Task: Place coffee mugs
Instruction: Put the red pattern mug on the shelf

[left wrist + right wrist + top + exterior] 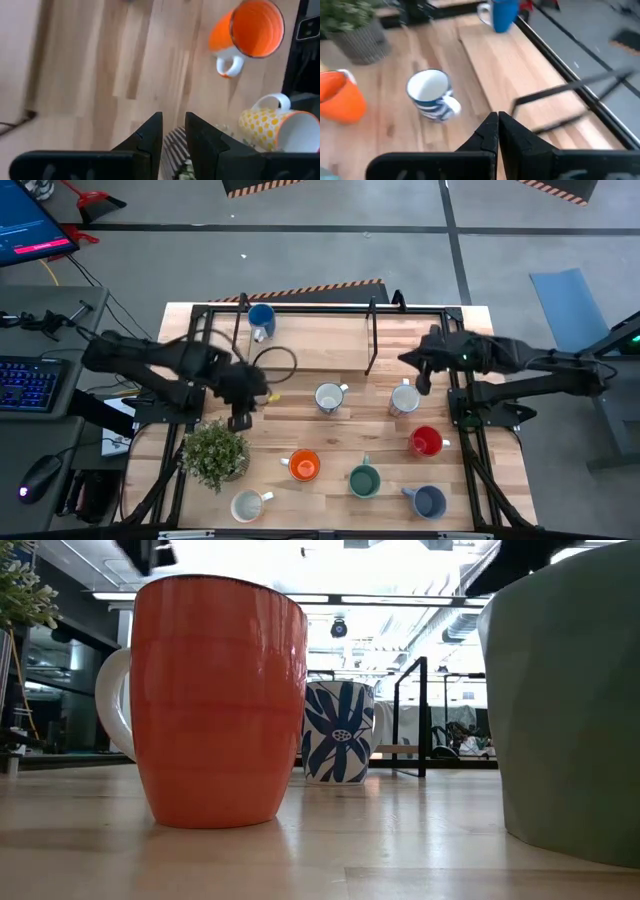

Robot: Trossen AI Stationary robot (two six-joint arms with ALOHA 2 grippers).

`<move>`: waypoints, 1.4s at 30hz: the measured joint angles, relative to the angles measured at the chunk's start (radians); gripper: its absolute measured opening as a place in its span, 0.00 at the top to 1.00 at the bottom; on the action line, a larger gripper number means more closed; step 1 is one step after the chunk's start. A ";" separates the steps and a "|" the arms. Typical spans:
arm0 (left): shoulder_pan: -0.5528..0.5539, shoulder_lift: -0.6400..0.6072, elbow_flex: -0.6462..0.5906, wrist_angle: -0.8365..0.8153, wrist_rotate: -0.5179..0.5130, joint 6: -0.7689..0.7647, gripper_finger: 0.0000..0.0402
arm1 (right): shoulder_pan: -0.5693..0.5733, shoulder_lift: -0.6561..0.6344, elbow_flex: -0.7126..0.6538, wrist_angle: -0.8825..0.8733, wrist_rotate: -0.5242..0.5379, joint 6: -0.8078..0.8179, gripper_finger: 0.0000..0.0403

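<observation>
Eight mugs stand upright on the wooden table (300, 355): blue (261, 318) at the far edge, blue-flowered white (329, 397) in the middle, pale grey (404, 398), red (426, 442), orange (303, 466), green (364, 480), slate-blue (428, 500) and yellow-dotted cream (247, 505). My left gripper (240, 423) hovers just beyond the potted plant (215, 455), its fingers a little apart (174, 131) and holding nothing. My right gripper (422, 388) hangs beside the pale grey mug, shut and empty (498, 116).
A black metal frame (372, 340) stands on the far part of the table, with a cable loop (275, 360) near it. The low view is filled by the orange mug (220, 700) and the green mug (570, 700). Bare wood lies left of the flowered mug.
</observation>
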 joint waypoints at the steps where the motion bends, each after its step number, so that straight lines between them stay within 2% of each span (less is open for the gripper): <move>1: -0.015 -0.028 -0.041 0.036 -0.009 -0.025 0.82 | -0.019 0.029 0.055 -0.062 -0.004 0.004 1.00; 7: -0.047 -0.239 -0.306 0.326 -0.192 -0.066 0.82 | -0.132 0.214 0.333 -0.444 -0.096 -0.046 1.00; 10: -0.021 -0.313 -0.413 0.428 -0.243 -0.066 0.82 | -0.146 0.282 0.395 -0.571 -0.140 -0.109 1.00; 13: 0.006 -0.352 -0.485 0.487 -0.250 -0.078 0.82 | -0.144 0.326 0.413 -0.623 -0.154 -0.125 1.00; 20: 0.047 -0.346 -0.549 0.585 -0.251 -0.081 0.82 | -0.144 0.379 0.413 -0.628 -0.161 -0.146 1.00; 24: 0.059 -0.320 -0.549 0.590 -0.257 -0.073 0.82 | -0.144 0.410 0.413 -0.662 -0.224 -0.113 1.00; 29: 0.060 -0.289 -0.549 0.600 -0.270 -0.039 0.82 | -0.138 0.467 0.376 -0.742 -0.187 -0.039 0.99; 32: 0.060 -0.281 -0.549 0.596 -0.270 -0.039 0.82 | -0.130 0.479 0.285 -0.678 -0.227 -0.032 0.92; 36: 0.060 -0.277 -0.549 0.591 -0.270 -0.038 0.82 | -0.120 0.480 0.171 -0.608 -0.242 -0.009 0.78; 42: 0.060 -0.277 -0.549 0.584 -0.270 -0.028 0.82 | -0.117 0.479 0.101 -0.510 -0.274 0.044 0.64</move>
